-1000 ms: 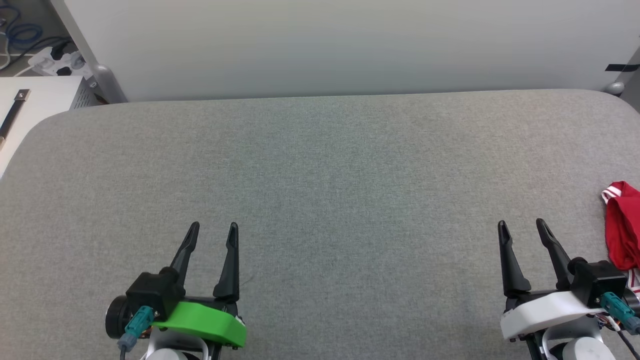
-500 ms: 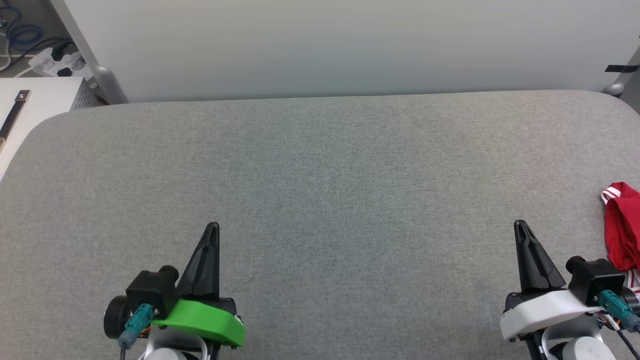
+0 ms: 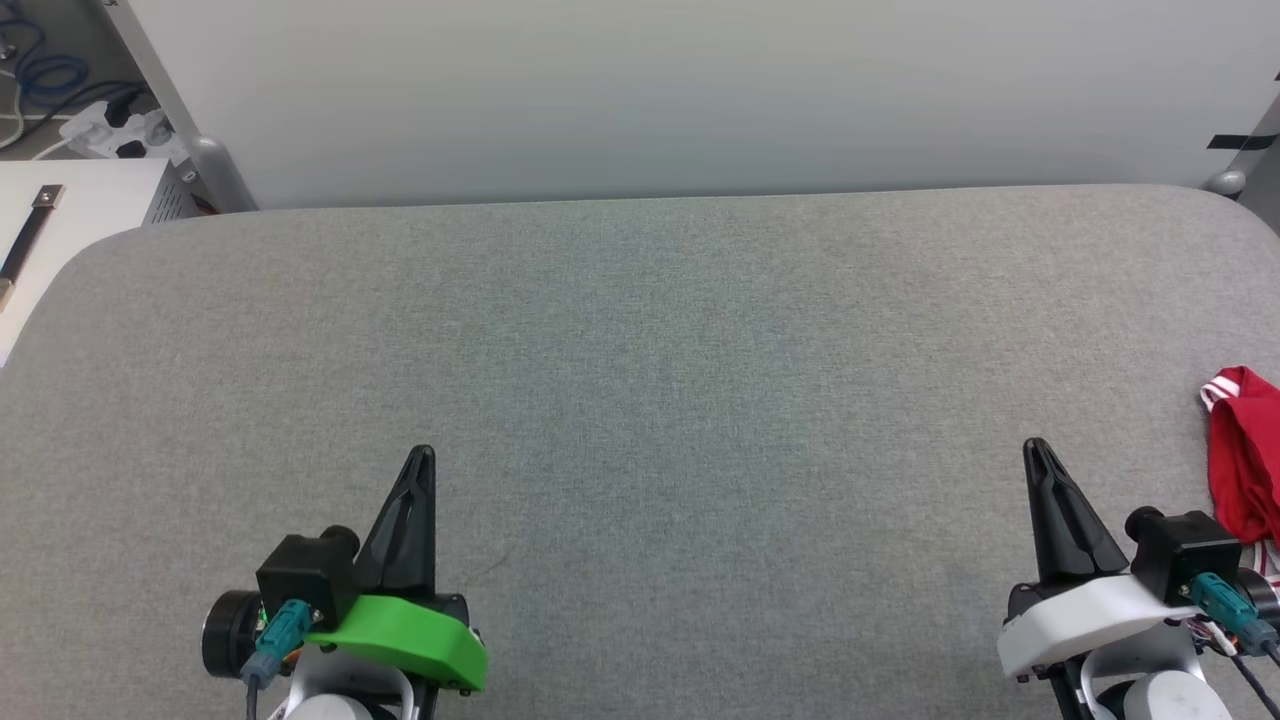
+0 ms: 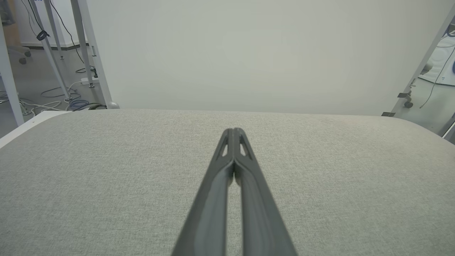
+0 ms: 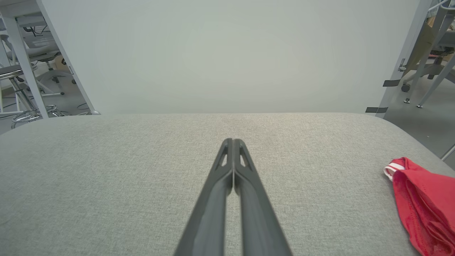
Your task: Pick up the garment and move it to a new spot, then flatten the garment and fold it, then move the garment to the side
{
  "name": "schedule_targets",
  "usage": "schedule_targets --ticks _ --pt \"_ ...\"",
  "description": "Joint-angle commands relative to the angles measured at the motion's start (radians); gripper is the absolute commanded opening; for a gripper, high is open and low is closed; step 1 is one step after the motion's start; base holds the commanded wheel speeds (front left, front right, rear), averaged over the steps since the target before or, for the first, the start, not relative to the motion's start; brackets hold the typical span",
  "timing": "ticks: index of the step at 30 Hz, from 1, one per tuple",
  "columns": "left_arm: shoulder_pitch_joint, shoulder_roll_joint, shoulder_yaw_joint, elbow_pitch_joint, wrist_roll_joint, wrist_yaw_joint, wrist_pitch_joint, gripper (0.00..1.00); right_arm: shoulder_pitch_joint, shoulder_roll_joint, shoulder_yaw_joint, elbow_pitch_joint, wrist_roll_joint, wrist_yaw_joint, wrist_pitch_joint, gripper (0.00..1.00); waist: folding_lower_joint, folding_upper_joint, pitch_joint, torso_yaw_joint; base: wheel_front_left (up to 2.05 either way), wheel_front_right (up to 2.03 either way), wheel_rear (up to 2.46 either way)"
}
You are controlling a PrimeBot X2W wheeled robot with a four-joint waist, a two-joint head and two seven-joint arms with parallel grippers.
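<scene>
Well off to the robot's right, the bright-red fabric garment (image 3: 1243, 470) lies bunched in a soft heap at the right edge of the grey woven-cloth bench (image 3: 640, 340), partly cut off by the head view's border. A red-and-white striped trim band curls at its far end, and more striped trim peeks out at its near end. Nothing grips it.

Nearest to it is the right claw (image 3: 1036, 452), just to the heap's left but apart from it. Its two long dark fingers are pressed together into one tapering point over the cloth, carrying nothing. The black camera block with a teal plug on its white moulded mount sits close to the heap's near end. The left claw (image 3: 423, 458), well apart across the bench, has its fingers together in the same way, with nothing in them, above a glossy bright-green mount.

The bench cover is a fine, matte, even weave with rounded far corners. Behind its far edge stands a plain pale panel (image 3: 650, 90). To the panel's left, a white power strip (image 3: 110, 128) with dark and blue cables lies on the floor beside a white cabinet top (image 3: 70, 225). To its right, a strip of black tape (image 3: 1235, 141) marks a grey post, and the right wrist view shows chair legs on a smooth grey floor.
</scene>
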State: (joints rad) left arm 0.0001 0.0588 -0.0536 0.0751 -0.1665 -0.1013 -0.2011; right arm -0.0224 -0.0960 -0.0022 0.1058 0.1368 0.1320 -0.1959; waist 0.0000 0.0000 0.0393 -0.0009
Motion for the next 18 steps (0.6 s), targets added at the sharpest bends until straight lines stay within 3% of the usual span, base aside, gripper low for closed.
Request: schedule_targets --ticks 1,18 --pt "0.0 -0.002 0.006 -0.008 0.011 0.006 0.006 0.0 0.005 0.007 0.001 -0.008 -0.012 0.0 0.007 0.0 0.0 0.0 -0.001 0.0 0.0 0.0 0.0" --pt "0.0 -0.003 0.014 -0.019 0.038 0.022 0.04 0.0 0.008 0.014 0.001 -0.025 -0.034 0.0 0.04 0.0 0.0 0.0 -0.007 0.0 0.0 0.0 0.0"
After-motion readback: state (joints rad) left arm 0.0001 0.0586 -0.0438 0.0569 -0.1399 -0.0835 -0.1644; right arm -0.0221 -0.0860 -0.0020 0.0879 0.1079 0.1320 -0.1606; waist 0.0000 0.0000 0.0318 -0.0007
